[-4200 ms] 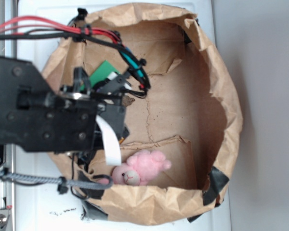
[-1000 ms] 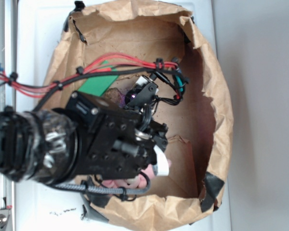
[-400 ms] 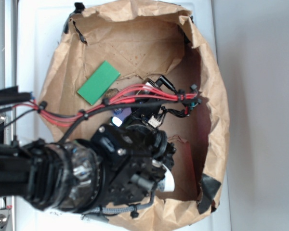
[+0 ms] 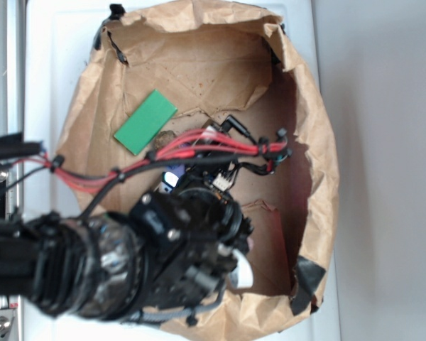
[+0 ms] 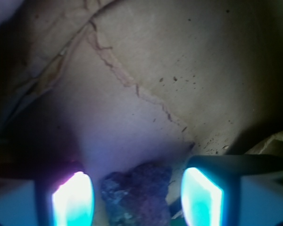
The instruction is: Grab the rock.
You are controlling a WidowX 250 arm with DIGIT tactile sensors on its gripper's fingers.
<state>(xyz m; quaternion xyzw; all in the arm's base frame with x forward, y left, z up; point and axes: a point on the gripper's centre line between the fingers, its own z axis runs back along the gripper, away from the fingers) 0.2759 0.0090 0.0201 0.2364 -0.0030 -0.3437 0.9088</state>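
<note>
In the wrist view the rock [image 5: 137, 194], a rough, dark, mottled stone, lies on the brown paper floor at the bottom edge of the picture. My gripper [image 5: 137, 197] is open and straddles it. The left finger [image 5: 73, 200] and the right finger [image 5: 200, 195] glow on either side, each with a gap to the stone. From the exterior camera, a small brown bit of the rock [image 4: 163, 136] shows beside the red cables. The arm and wiring hide the fingers there.
A flat green block [image 4: 146, 121] lies just upper-left of the rock. Crumpled brown paper walls [image 4: 319, 142] ring the floor, with black tape [image 4: 305, 280] at the lower right corner. My bulky black arm [image 4: 128, 263] covers the lower left of the bin.
Over the last second the arm has swung down and right in the exterior view, uncovering the green block. Since 0.4 s ago it has only shifted slightly.
</note>
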